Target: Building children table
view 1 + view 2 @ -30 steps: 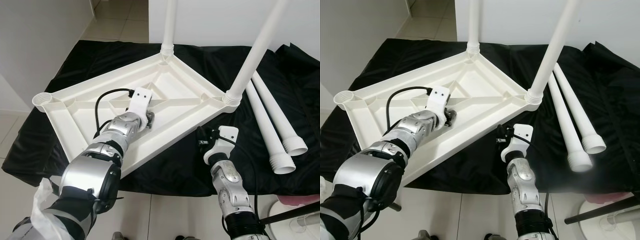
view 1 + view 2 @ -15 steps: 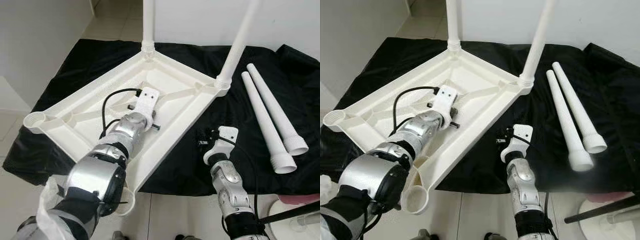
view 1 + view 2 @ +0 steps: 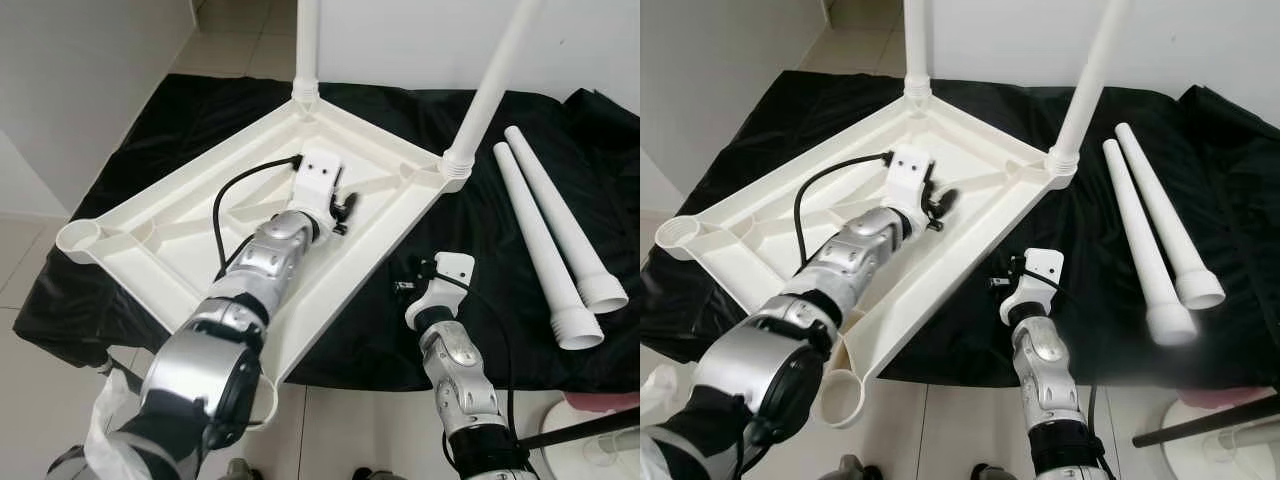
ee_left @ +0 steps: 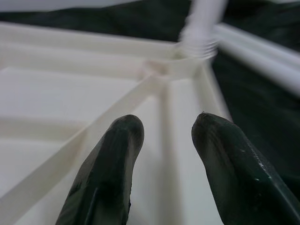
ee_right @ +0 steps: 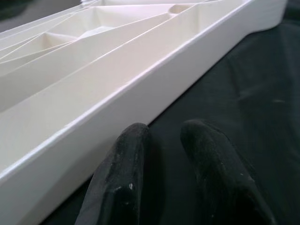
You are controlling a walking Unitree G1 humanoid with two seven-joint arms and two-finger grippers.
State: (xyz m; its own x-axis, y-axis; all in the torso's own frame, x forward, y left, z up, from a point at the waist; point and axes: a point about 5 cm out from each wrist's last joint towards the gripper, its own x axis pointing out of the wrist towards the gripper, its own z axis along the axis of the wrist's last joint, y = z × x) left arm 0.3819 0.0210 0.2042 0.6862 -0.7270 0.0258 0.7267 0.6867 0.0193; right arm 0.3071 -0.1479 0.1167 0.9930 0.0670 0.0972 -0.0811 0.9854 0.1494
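The tabletop (image 3: 200,240), upside down on the black-draped bench (image 3: 400,330), has been swung round. The left gripper (image 3: 340,208), fingers spread, has been pushed farther across it; the right gripper (image 3: 408,276), fingers slightly parted, waits near. Two legs (image 3: 545,240) remain unfitted.

The upturned white tabletop (image 3: 180,240) covers the black cloth's (image 3: 480,300) left half, with 2 upright legs (image 3: 490,90) blocking its far corners. 2 loose legs (image 3: 545,250) lie right; bare cloth stays open between.
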